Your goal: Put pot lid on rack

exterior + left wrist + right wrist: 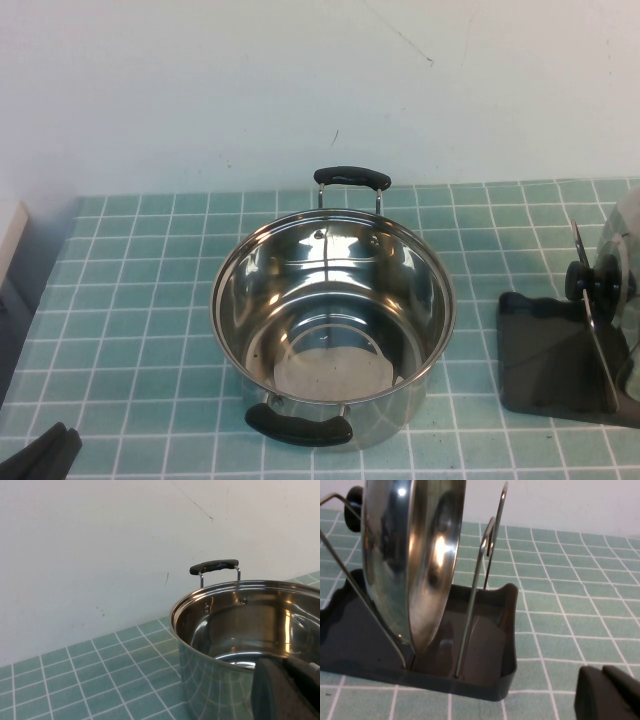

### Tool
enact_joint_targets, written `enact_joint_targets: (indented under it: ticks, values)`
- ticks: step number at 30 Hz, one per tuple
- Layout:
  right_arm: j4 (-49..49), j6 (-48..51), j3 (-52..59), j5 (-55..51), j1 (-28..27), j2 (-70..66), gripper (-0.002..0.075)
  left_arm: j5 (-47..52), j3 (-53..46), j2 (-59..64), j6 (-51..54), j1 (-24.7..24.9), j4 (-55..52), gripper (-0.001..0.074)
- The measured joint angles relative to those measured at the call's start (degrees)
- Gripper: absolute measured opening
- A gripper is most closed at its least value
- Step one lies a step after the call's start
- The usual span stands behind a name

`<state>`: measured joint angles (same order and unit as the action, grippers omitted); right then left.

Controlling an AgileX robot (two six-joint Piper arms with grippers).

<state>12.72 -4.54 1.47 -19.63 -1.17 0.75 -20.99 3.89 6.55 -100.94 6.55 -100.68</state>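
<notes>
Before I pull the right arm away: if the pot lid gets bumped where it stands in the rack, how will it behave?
The pot lid stands on edge in the rack, leaning on a thin wire, so a nudge could probably tip or roll it. Its polished steel looks rigid and slippery. The right end effector sits beside the rack; the left end effector rests near the table's front-left corner.

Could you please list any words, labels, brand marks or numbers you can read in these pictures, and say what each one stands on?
None: no readable text on the pot lid, the rack, the pot, the wall or the tiles.
Left gripper sits at the table's near left corner; right gripper beside the rack.
</notes>
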Motion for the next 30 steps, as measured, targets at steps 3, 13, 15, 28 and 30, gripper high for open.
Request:
enact_joint_targets:
  ticks: [3, 13, 15, 28, 30]
  values:
    - [0.0, 0.0, 0.0, 0.0, 0.0, 0.0, -0.0001, 0.0, 0.0, 0.0, 0.0, 0.0, 0.0, -0.0002]
    - [0.0, -0.1, 0.0, 0.0, 0.0, 0.0, -0.0001, 0.0, 0.0, 0.0, 0.0, 0.0, 0.0, -0.0002]
    - [0.0, -0.1, 0.0, 0.0, 0.0, 0.0, -0.0001, 0.0, 0.0, 0.0, 0.0, 0.0, 0.0, -0.0002]
    - [0.0, -0.1, 0.0, 0.0, 0.0, 0.0, -0.0001, 7.8, 0.0, 0.0, 5.2, 0.0, 15.4, -0.0002]
    - [0.0, -0.2, 0.0, 0.0, 0.0, 0.0, -0.0001, 12.5, 0.0, 0.0, 12.9, 0.0, 32.0, -0.0002]
